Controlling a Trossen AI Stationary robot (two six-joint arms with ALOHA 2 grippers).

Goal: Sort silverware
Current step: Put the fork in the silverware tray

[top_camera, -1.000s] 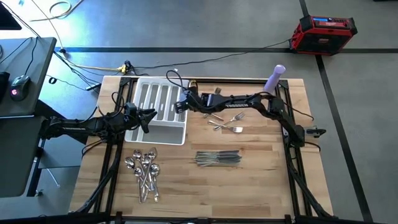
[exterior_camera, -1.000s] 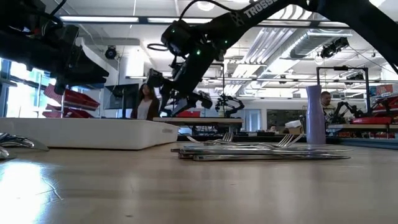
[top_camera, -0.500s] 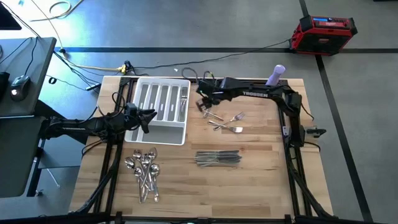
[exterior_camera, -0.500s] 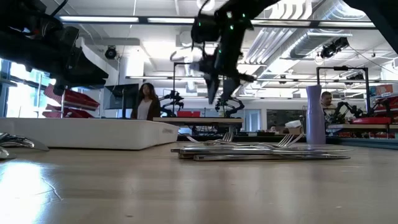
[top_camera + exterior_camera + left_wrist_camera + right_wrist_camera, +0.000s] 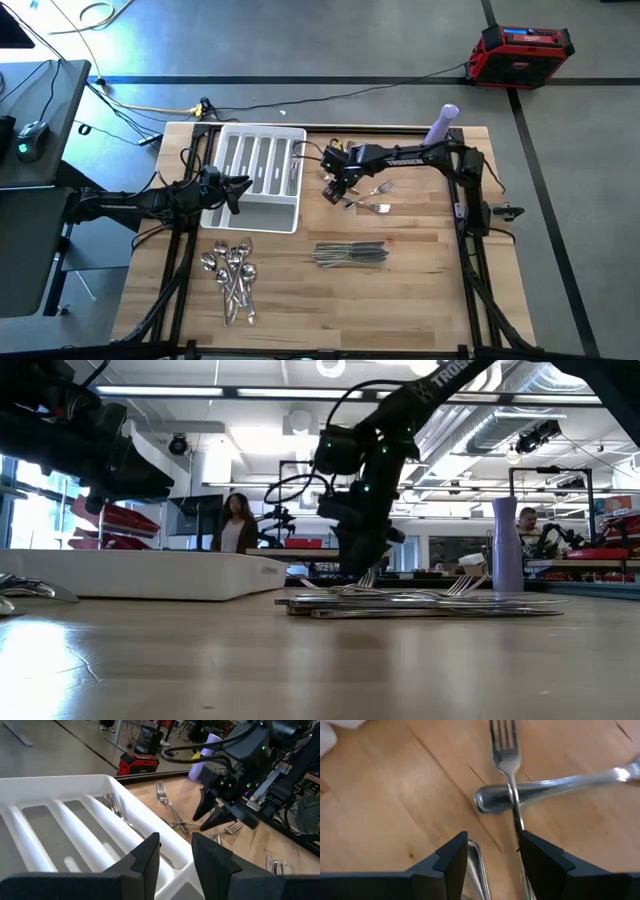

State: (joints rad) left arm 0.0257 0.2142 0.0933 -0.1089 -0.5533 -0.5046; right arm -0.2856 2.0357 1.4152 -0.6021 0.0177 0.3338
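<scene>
A few loose forks [image 5: 368, 198] lie crossed on the wooden table, right of the white compartmented tray [image 5: 255, 208]. My right gripper [image 5: 333, 188] is open and low over their handle ends. In its wrist view its fingers [image 5: 451, 856] straddle a fork handle [image 5: 516, 815] that lies across another fork's handle [image 5: 555, 784]. More forks [image 5: 116, 807] lie in the tray's right compartment. My left gripper [image 5: 240, 187] hovers open over the tray's near left part [image 5: 50, 785], touching nothing. My right gripper [image 5: 495, 865] points down at the crossed fork handles, one finger [image 5: 540, 857] right beside a handle. I cannot tell whether it touches the forks, which lie flat on the table.
A heap of spoons [image 5: 230, 278] lies near the near left edge and a stack of knives [image 5: 350, 255] right of it, seen edge-on in the low view [image 5: 430, 605]. A purple bottle [image 5: 441, 124] stands at the far right. People show in the room beyond.
My right gripper has left the tray's right compartment, swung toward the table's right, then come toward the near edge and down onto the loose forks. The forks on the table have not moved.
</scene>
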